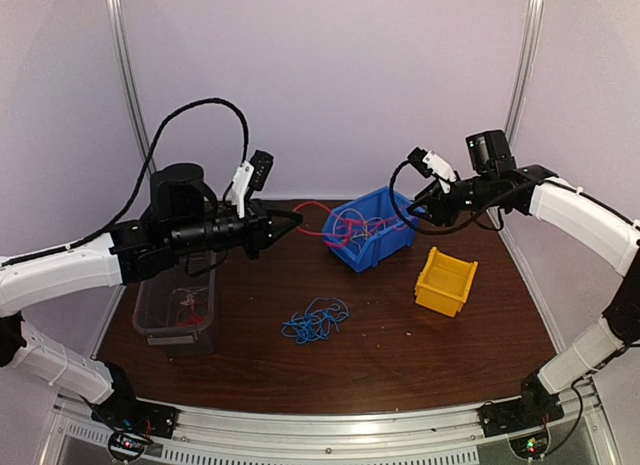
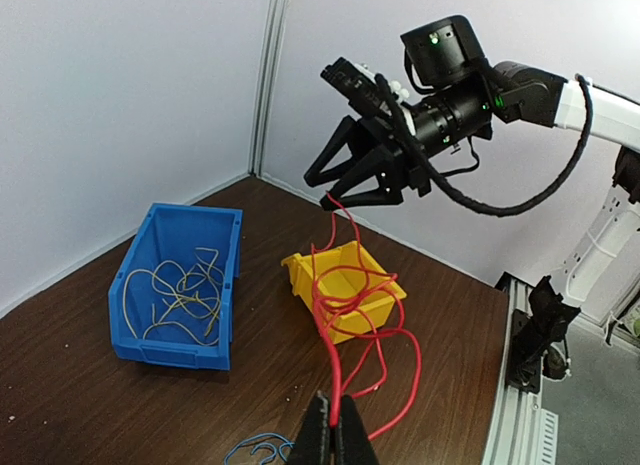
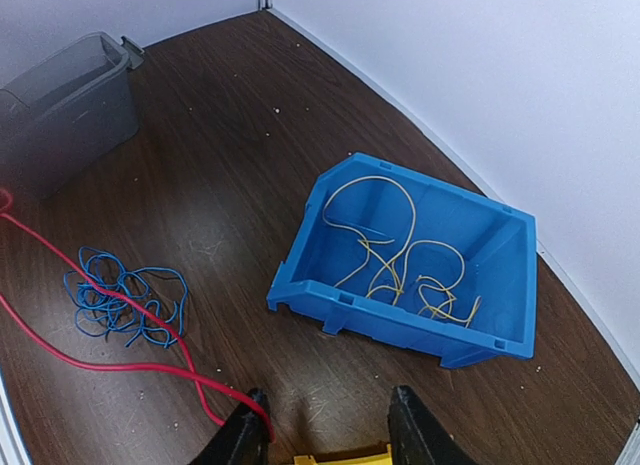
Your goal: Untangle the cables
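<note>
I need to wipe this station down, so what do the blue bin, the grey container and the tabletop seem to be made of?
The blue bin looks like opaque moulded plastic, slightly glossy, with a notched rim. The grey container seems translucent plastic: its walls let light through. The tabletop looks like dark, matt wood or wood-look laminate with visible grain; I cannot tell which.

A dark brown wood-grain surface [image 1: 400, 335] forms the base of the cell; the right wrist view shows pale specks scattered across it. Plain pale lilac-white wall panels [image 1: 380, 75] enclose it behind and at both sides, joined by slim silvery metal corner posts [image 1: 131, 75]. A ribbed grey metal rail [image 1: 330, 430] runs along the near edge. The light is soft and even.
</note>
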Tool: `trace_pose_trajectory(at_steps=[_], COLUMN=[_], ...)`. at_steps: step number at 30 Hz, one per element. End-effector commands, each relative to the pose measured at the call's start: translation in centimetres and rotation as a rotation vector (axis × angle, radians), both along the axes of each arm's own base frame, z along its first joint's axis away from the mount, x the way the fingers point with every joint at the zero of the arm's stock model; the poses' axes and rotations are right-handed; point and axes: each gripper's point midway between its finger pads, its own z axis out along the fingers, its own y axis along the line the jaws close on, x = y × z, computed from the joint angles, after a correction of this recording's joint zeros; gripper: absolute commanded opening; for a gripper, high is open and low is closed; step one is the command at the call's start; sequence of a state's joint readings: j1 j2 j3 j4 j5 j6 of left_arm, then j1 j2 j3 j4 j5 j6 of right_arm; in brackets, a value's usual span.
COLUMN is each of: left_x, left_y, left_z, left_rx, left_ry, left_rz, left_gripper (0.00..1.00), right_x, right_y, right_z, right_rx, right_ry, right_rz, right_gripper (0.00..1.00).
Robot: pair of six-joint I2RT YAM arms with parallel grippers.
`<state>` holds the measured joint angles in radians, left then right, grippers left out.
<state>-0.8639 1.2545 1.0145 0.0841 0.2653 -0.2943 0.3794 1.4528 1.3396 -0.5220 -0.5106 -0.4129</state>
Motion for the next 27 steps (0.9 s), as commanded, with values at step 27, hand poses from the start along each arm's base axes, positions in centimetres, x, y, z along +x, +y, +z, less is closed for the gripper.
trace_pose_trajectory(at_steps=[27], left_x=[6.9], left_y=[1.1], left_z=[0.6], left_rx=[-0.085], left_ry=[0.220], left_rz=[0.371], left_gripper=[0.00], right_x=[-9.2], right_y=[11.1], right_z=[3.8], right_rx=[0.153], right_ry=[-0.018], right_rz=[0.412], right_gripper=[0.34])
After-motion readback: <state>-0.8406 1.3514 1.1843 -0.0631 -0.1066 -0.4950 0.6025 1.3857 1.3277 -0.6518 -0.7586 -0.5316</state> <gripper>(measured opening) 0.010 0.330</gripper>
